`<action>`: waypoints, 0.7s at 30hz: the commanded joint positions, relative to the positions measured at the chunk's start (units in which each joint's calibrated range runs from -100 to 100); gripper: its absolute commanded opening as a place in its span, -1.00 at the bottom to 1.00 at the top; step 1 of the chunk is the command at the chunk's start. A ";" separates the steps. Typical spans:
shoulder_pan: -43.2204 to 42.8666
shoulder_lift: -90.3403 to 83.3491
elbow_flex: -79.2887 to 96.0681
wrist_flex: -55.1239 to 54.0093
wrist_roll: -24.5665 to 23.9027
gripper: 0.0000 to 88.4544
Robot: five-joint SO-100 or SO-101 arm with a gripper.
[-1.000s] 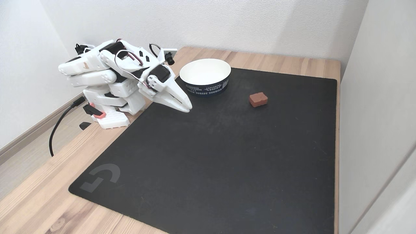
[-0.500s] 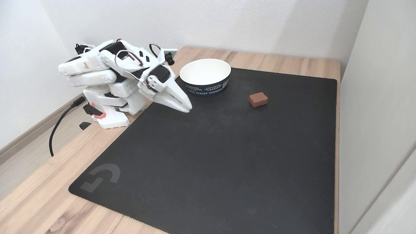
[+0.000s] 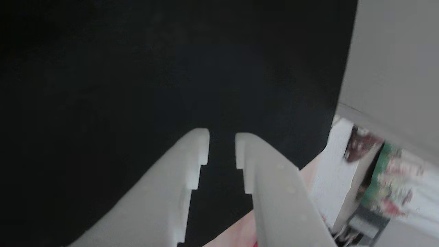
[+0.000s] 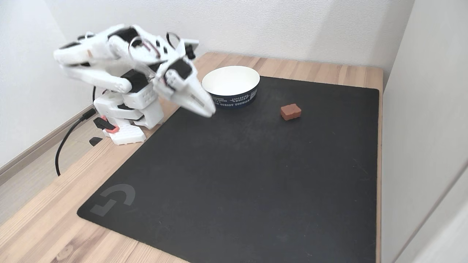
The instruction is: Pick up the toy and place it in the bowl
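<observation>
Your arm (image 4: 109,62) has just lifted from its folded rest, so the reach is beginning. The end effector (image 3: 222,147) is slightly parted, empty. The toy (image 4: 291,111) sits on the mat (image 4: 237,175), right of the bowl (image 4: 231,86).

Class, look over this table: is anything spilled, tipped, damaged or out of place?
Nothing stands out. The bowl stands upright and empty on the black mat, the toy lies flat to its right, and the gripper is empty.
</observation>
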 commanded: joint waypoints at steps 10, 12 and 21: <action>-9.21 38.80 -37.74 0.71 -0.19 -0.95; -10.22 43.71 -42.79 0.62 -0.03 -0.95; -13.56 66.06 -65.14 0.88 -0.13 -0.95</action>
